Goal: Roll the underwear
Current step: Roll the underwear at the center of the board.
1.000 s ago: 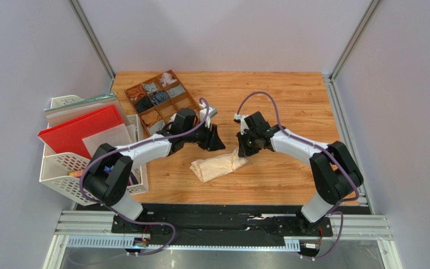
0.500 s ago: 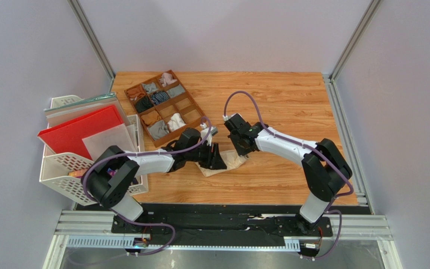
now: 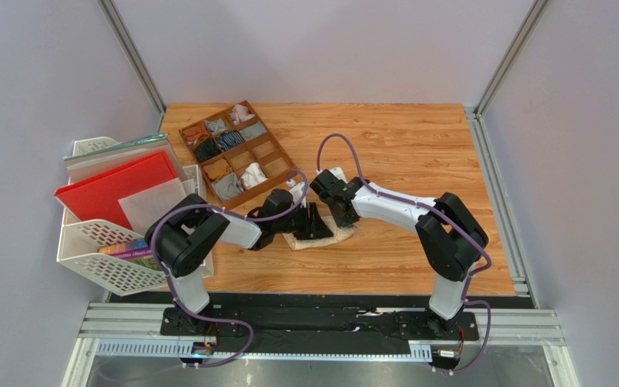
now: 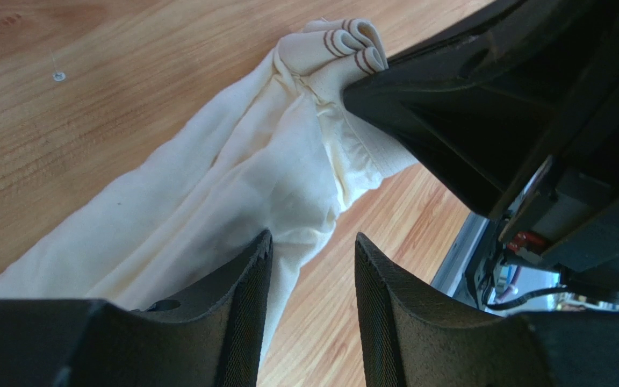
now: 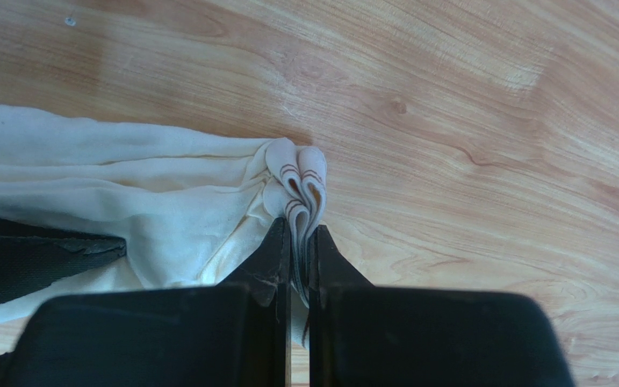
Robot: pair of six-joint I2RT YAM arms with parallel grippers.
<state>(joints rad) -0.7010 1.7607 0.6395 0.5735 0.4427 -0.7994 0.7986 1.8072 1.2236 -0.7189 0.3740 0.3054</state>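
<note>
The cream-beige underwear [image 4: 232, 177] lies as a long folded strip on the wooden table [image 3: 418, 153]. My right gripper [image 5: 299, 234] is shut on the strip's bunched end [image 5: 298, 181], which carries thin brown stripes. In the left wrist view that gripper is the black body [image 4: 490, 105] at the upper right. My left gripper [image 4: 311, 250] stands open low over the cloth. One of its fingers [image 4: 248, 274] rests on the fabric edge, with mostly bare wood in the gap. From above, both grippers [image 3: 317, 226] [image 3: 338, 216] meet over the underwear [image 3: 345, 234], hiding most of it.
A wooden divider tray [image 3: 270, 143] with small rolled garments stands at the back left. A white plastic basket [image 3: 95, 258] with a red folder [image 3: 115, 189] sits off the table's left edge. Grey walls enclose the table.
The right gripper has held the striped end nearly in place. The left gripper has come down and nearer, onto the cloth. Neither gripper's jaws have changed.
</note>
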